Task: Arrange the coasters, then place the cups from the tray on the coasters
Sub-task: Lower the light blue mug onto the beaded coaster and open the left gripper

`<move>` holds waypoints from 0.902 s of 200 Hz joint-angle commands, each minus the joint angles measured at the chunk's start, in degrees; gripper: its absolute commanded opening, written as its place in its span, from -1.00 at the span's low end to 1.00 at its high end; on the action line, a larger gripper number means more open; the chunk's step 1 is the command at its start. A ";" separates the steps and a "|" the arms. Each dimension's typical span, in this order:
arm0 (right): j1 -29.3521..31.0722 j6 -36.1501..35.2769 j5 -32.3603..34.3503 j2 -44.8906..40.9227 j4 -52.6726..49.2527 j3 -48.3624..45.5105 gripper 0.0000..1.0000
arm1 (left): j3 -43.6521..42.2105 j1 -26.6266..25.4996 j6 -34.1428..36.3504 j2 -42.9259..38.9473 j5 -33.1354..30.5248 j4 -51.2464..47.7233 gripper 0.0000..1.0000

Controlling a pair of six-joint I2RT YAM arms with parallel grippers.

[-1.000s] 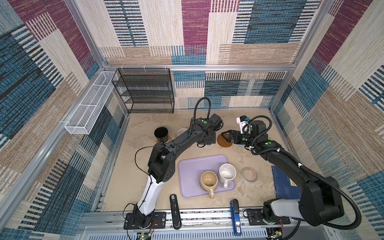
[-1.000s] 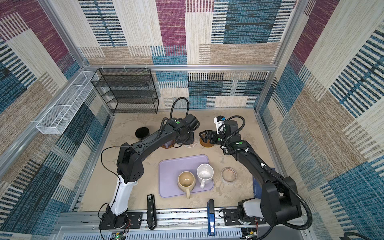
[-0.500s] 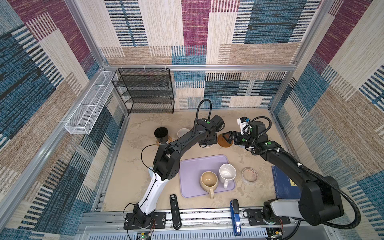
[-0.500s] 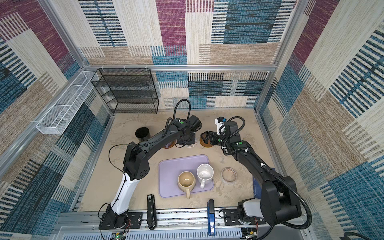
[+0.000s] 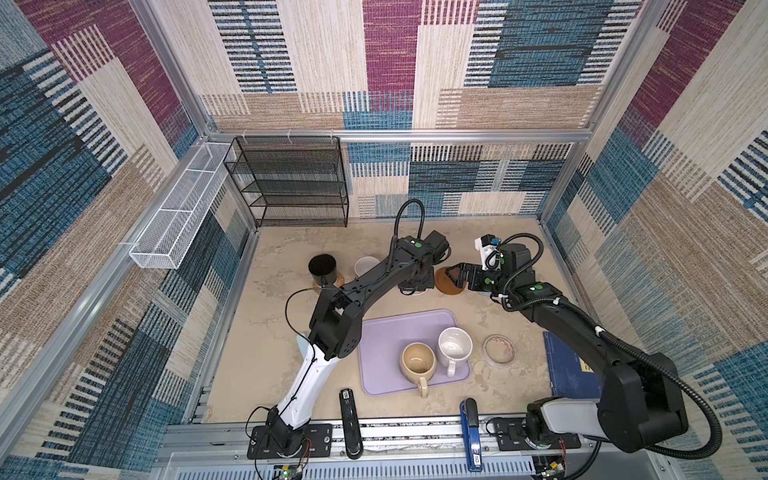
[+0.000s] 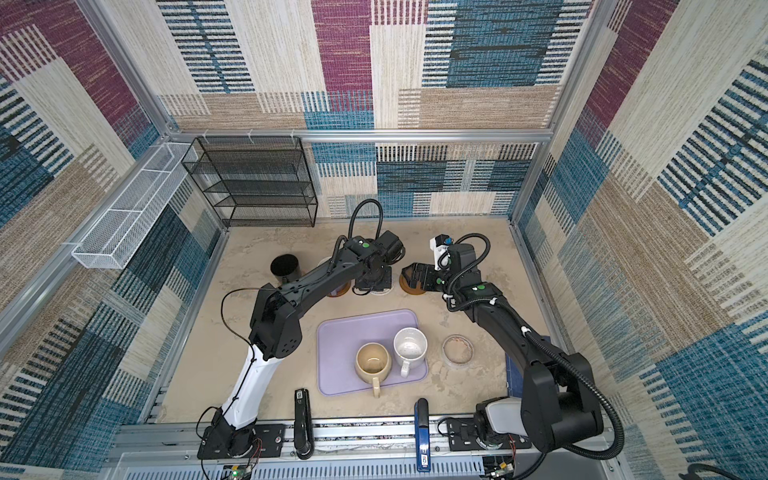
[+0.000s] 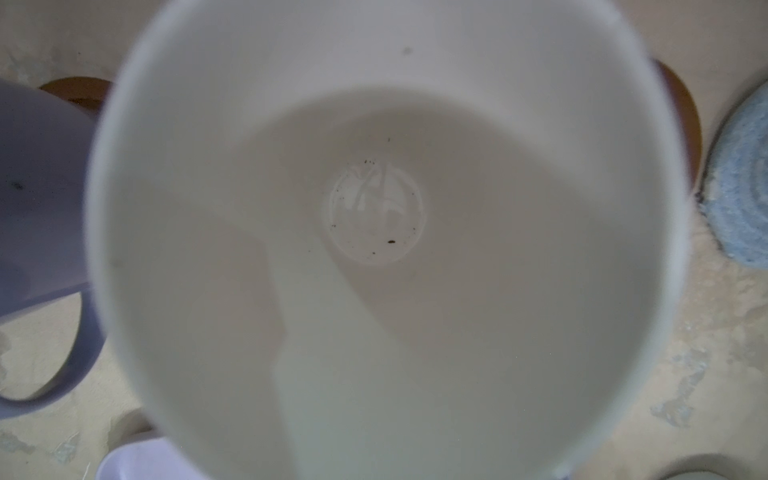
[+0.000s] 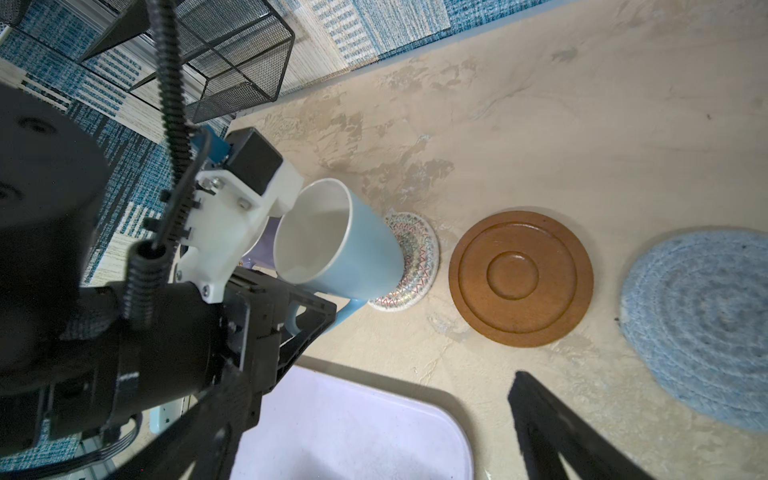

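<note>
Blue mug [image 8: 353, 249] hangs by its handle in my left gripper [image 8: 309, 318], clamped tight, over the lacy coaster [image 8: 417, 266], seemingly off-centre; I'd centre it, then lower gently. My right gripper [image 5: 459, 277] gapes empty beside that coaster.

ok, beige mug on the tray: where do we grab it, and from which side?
The beige mug stands upright, its handle pointing at the tray's near edge, its body all but touching the white mug beside it. Likely best: pinch the handle from above, on the near side.
</note>
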 commanded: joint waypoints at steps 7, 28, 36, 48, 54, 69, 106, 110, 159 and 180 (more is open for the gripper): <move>0.08 -0.89 1.51 -0.84 0.97 -0.36 0.99 | 1.63 0.03 0.04 0.56 -2.48 0.09 -1.00; 0.08 -0.89 1.74 -0.97 0.79 -0.31 0.99 | 2.02 0.03 -0.37 1.19 -1.77 -0.05 -1.00; 0.06 -0.96 1.75 -1.02 0.79 -0.31 0.99 | 1.90 0.06 -0.60 1.24 -1.48 0.10 -1.00; 0.08 -1.00 1.74 -0.97 0.84 -0.40 0.99 | 1.41 -0.02 -0.94 1.28 -1.43 0.06 -1.00; 0.08 -1.04 1.85 -0.99 0.79 -0.38 0.99 | 1.16 0.04 -0.80 1.30 -1.52 0.04 -1.00; 0.08 -1.05 1.94 -1.12 0.79 -0.49 0.99 | 0.48 -0.03 -1.01 1.18 -2.38 -0.04 -1.00; 0.04 -1.05 1.64 -1.14 0.73 -0.56 0.99 | 0.69 -0.03 -0.90 1.58 -1.49 0.01 -0.69; 0.07 -1.20 1.74 -1.19 0.66 -0.57 0.99 | 0.63 -0.06 -0.93 1.53 -1.82 -0.01 -0.69; -0.01 -1.25 2.41 -1.78 0.63 -0.85 0.99 | 0.26 -0.10 -1.20 1.68 -0.36 -0.01 -0.51; -0.01 -1.17 2.07 -2.10 0.65 -1.01 0.99 | -0.28 -0.11 -1.32 0.55 -0.32 0.00 -0.30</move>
